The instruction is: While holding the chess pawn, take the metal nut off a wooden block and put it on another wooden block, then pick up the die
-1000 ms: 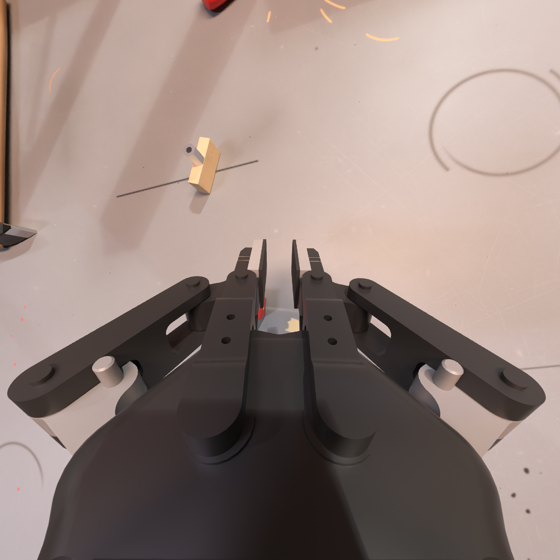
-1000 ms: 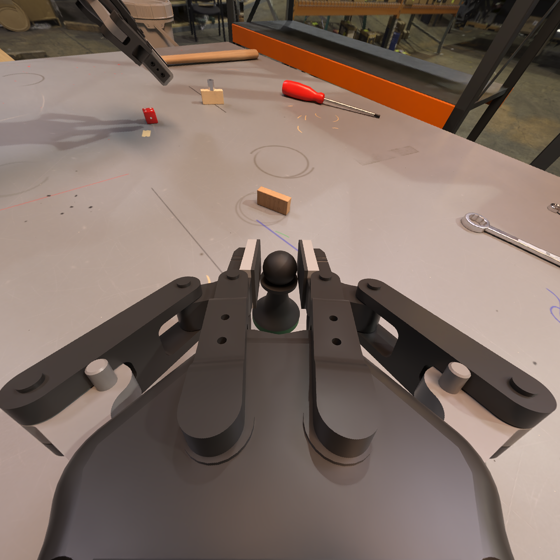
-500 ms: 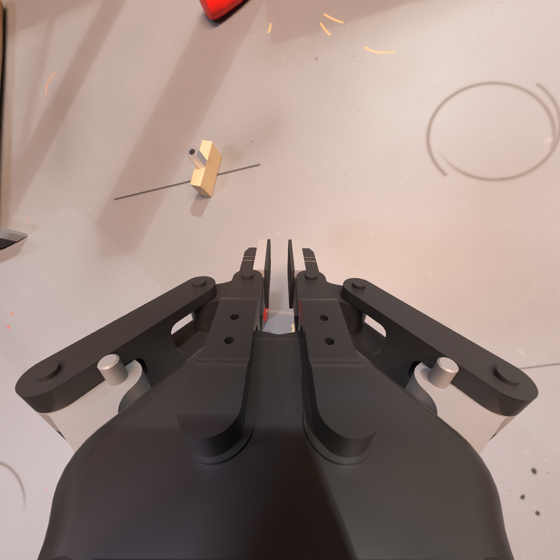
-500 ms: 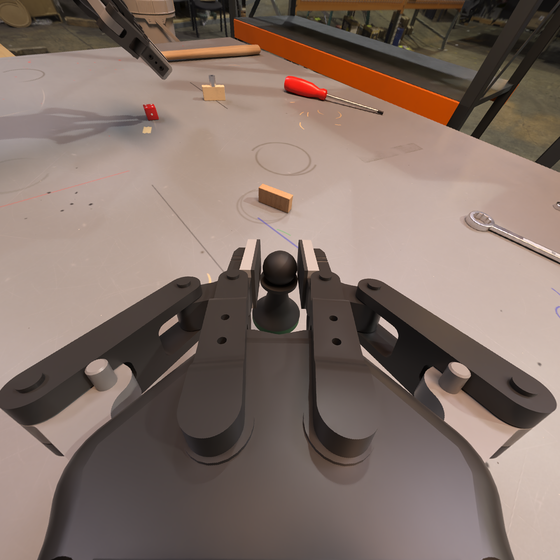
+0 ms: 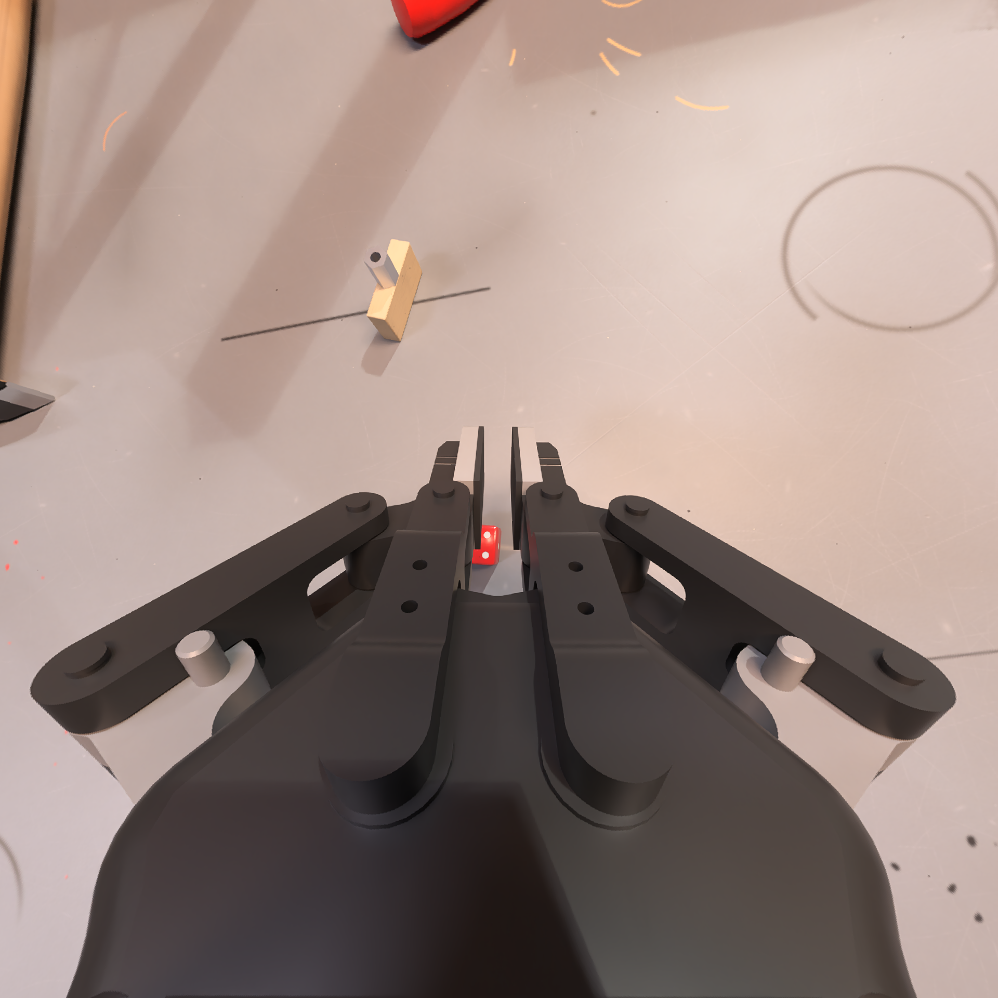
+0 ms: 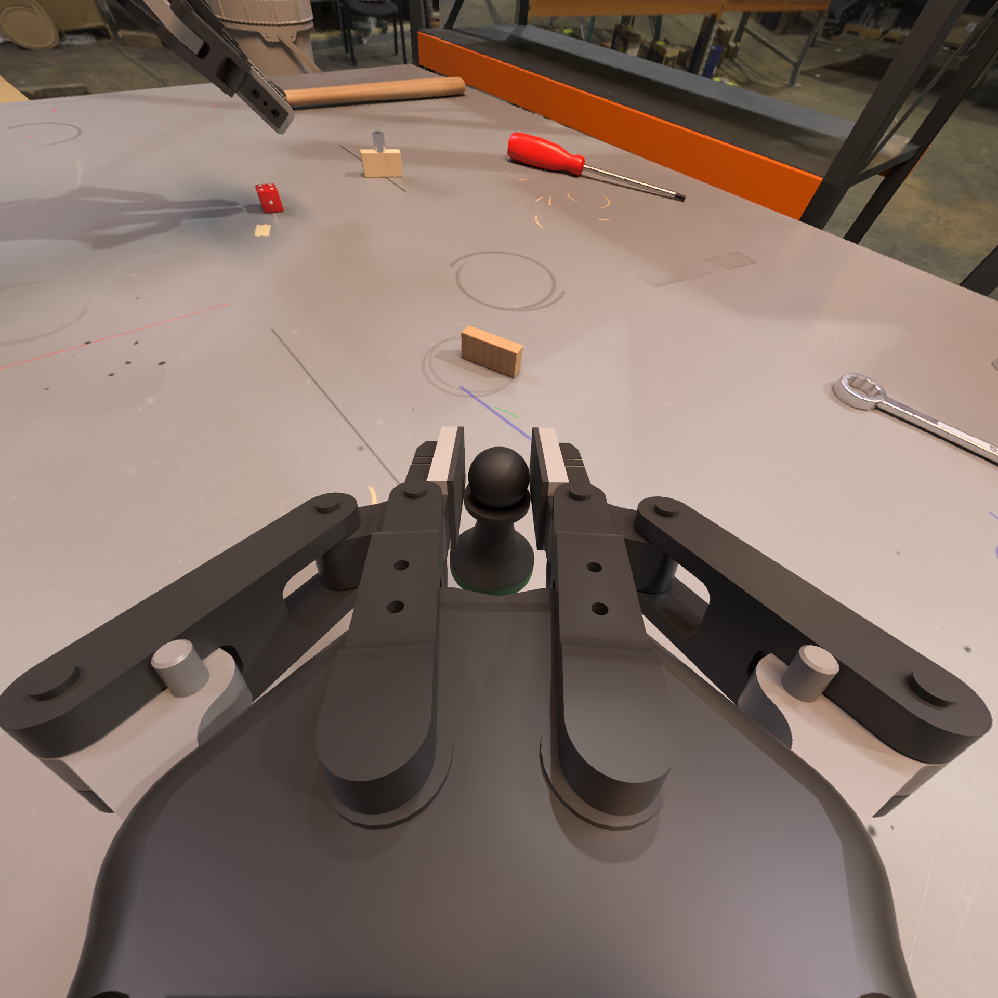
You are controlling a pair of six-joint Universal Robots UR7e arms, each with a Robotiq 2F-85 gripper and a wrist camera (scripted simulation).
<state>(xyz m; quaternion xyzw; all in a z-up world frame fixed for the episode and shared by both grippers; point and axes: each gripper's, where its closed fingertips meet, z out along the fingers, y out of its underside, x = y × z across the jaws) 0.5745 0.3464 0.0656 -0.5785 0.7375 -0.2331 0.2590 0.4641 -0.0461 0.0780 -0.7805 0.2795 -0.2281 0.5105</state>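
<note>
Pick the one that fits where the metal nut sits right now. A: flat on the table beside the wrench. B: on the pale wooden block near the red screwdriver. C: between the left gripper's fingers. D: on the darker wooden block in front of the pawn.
B: the grey metal nut stands on top of the pale wooden block, while the darker wooden block has a bare top.

Grey scuffed desk (image 6: 702, 335) w/ drawn circles & lines; orange-edged bench (image 6: 621, 108) behind it, dark steel posts (image 6: 885, 102) at right, cluttered warehouse floor beyond.
</note>
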